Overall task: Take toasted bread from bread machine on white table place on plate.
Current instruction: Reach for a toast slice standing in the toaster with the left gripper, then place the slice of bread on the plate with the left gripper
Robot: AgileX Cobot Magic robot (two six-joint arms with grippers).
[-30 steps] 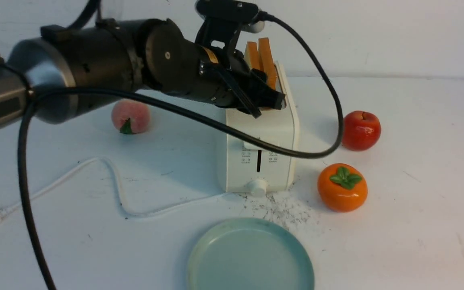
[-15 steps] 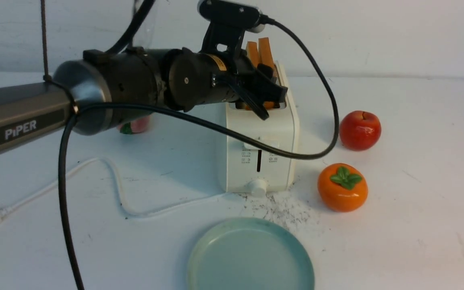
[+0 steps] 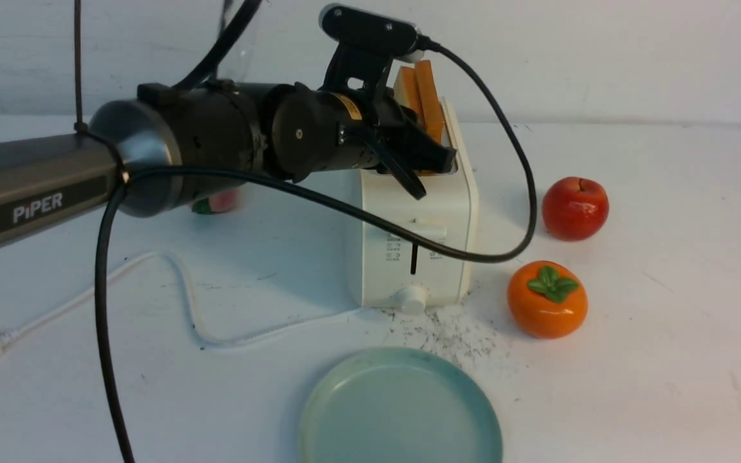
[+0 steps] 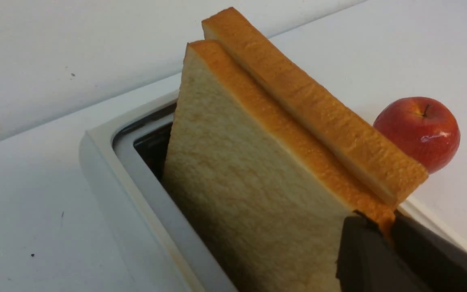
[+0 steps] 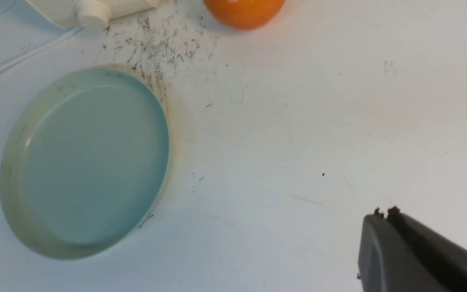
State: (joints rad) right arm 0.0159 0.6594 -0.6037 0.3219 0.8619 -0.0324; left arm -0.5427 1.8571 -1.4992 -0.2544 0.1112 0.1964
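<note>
The right claw point(image 5: 385, 213) is clenched on nothing above the bench point(image 5: 298, 142), near the bare plate point(image 3: 400, 405). Beyond, in the toaster point(image 3: 422, 212), two slices of toast point(image 4: 258, 194) stand pressed together; one corner seems pinched by the left claw point(image 4: 384, 235). By so slight a hold, the slice could be dropped, or its neighbour dragged along.

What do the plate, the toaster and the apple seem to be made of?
Plate: probably glazed ceramic; smooth blue-green surface with a soft sheen. Toaster: likely a plastic shell; matte cream, with rounded moulded edges. Apple: perhaps plastic or wax, I cannot be sure; very glossy skin with sharp highlights.
</note>
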